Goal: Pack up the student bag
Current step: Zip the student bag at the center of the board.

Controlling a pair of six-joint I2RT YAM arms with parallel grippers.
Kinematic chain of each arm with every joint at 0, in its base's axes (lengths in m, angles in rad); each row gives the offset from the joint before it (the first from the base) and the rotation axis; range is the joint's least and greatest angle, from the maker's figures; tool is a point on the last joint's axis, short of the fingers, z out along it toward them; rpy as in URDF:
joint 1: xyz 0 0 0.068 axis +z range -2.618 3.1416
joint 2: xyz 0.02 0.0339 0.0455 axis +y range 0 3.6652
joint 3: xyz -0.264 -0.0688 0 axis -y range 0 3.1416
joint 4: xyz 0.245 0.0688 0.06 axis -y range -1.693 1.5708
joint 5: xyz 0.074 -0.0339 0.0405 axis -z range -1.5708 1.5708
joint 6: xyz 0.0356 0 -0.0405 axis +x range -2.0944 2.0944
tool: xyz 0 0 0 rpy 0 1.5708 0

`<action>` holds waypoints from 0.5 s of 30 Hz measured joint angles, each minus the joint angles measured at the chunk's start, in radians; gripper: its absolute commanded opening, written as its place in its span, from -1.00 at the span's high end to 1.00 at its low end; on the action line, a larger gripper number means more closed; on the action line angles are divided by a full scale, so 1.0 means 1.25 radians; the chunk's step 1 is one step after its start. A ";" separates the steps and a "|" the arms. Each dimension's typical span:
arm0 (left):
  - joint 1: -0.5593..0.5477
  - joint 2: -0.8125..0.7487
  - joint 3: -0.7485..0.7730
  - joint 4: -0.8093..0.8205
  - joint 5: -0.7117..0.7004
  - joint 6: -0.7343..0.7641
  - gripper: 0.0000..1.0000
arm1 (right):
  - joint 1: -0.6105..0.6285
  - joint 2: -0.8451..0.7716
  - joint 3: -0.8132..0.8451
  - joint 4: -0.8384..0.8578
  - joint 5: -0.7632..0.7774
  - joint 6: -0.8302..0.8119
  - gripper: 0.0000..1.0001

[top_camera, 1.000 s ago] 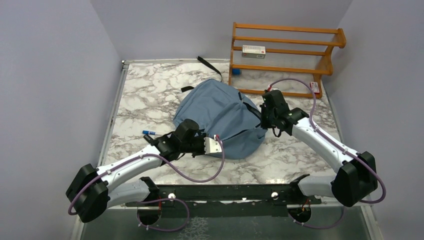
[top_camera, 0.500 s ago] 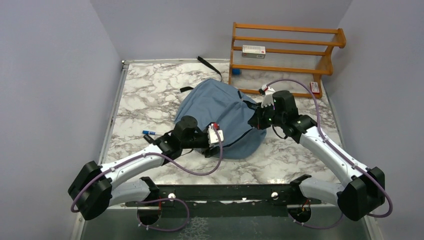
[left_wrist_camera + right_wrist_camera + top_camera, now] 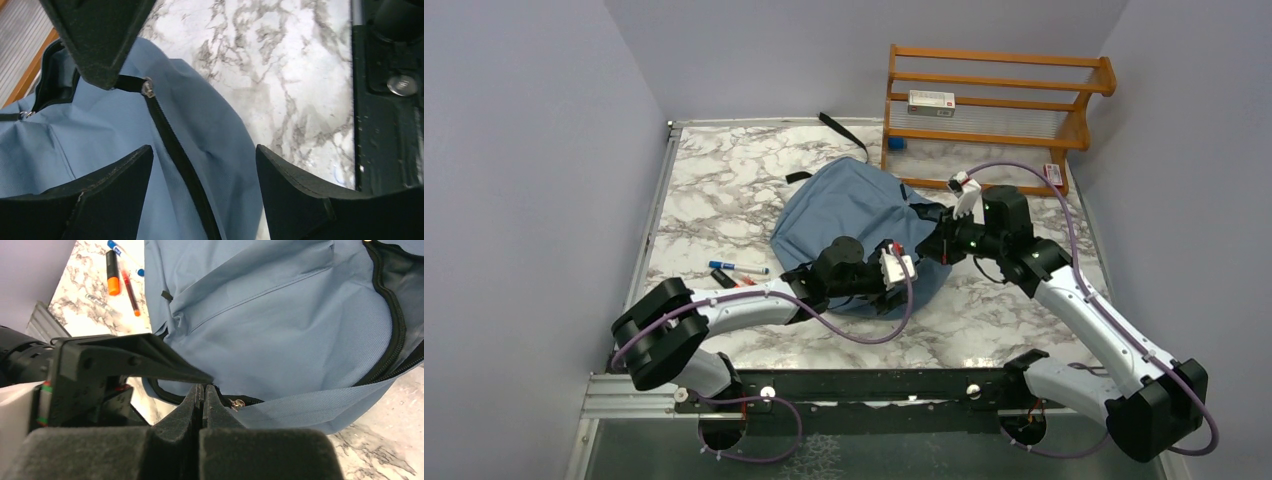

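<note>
Top view: the student bag (image 3: 854, 210) lies at frame centre on the marble table (image 3: 714, 200), with a wooden rack (image 3: 999, 100) at upper right and pens (image 3: 736, 270) at left. The left gripper (image 3: 916, 265) and right gripper (image 3: 934, 247) meet at the bag's lower right edge.

Left wrist view: the left fingers stand apart over blue fabric, gripping nothing. The black zipper tab (image 3: 131, 83) sits at upper left.

Right wrist view: the right fingers are pressed together on that tab.
</note>
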 measured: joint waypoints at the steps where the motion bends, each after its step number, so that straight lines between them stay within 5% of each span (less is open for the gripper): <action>1: -0.005 0.017 0.004 0.012 -0.022 -0.003 -0.47 | 0.000 -0.002 -0.002 0.000 -0.004 0.005 0.99; 8: -0.013 0.067 0.018 0.063 -0.167 -0.030 0.13 | 0.000 -0.023 -0.017 0.000 -0.026 0.035 0.99; 11: -0.014 0.071 0.018 0.068 -0.181 -0.042 0.55 | 0.000 -0.028 -0.023 0.000 -0.026 0.042 0.99; 15: -0.018 0.067 0.011 0.072 -0.186 -0.068 0.86 | 0.000 -0.030 -0.024 -0.001 -0.002 0.053 0.99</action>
